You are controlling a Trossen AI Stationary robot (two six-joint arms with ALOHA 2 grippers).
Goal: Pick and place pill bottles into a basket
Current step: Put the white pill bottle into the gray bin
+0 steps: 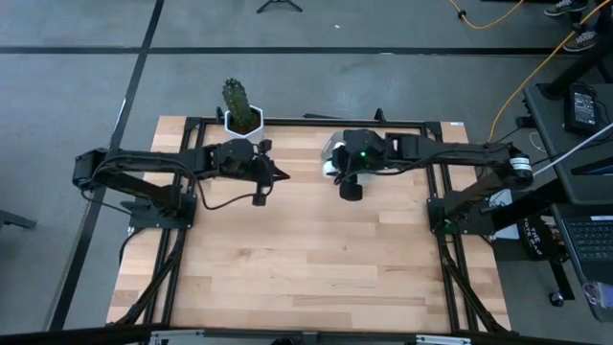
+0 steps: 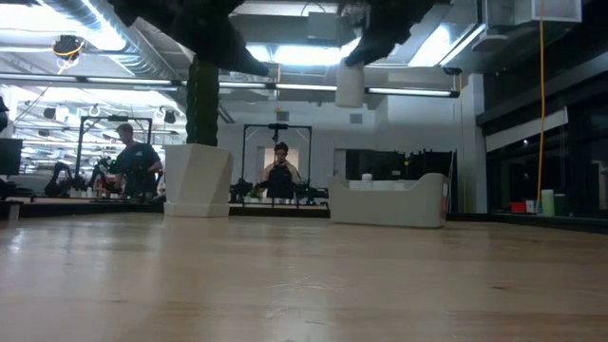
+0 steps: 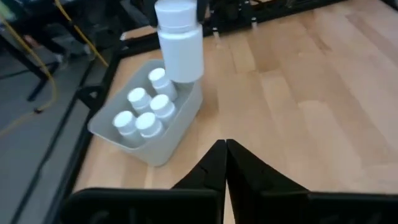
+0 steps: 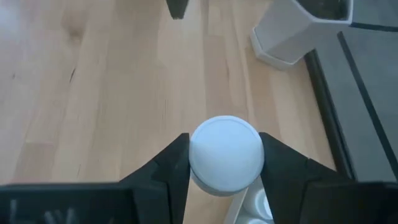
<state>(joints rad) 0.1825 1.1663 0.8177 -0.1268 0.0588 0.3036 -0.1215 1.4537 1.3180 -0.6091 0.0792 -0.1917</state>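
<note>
Bare wooden table (image 1: 306,259) fills the near part of the scene. Farther back, the left gripper (image 3: 225,163) hovers over the wood with its fingers pressed together, holding nothing. Beyond it, the right gripper (image 4: 225,163) clamps a white pill bottle (image 4: 224,153) by its sides, held above the basket (image 3: 171,134), which sits near the table's far edge with five pill bottles (image 3: 144,111) standing inside. A white cactus pot (image 1: 243,121) stands at the far edge, left of the basket.

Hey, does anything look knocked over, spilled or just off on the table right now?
Nothing stands out. Five pill bottles stand upright in the basket, the right gripper holds the sixth above it, and the cactus pot is upright.
</note>
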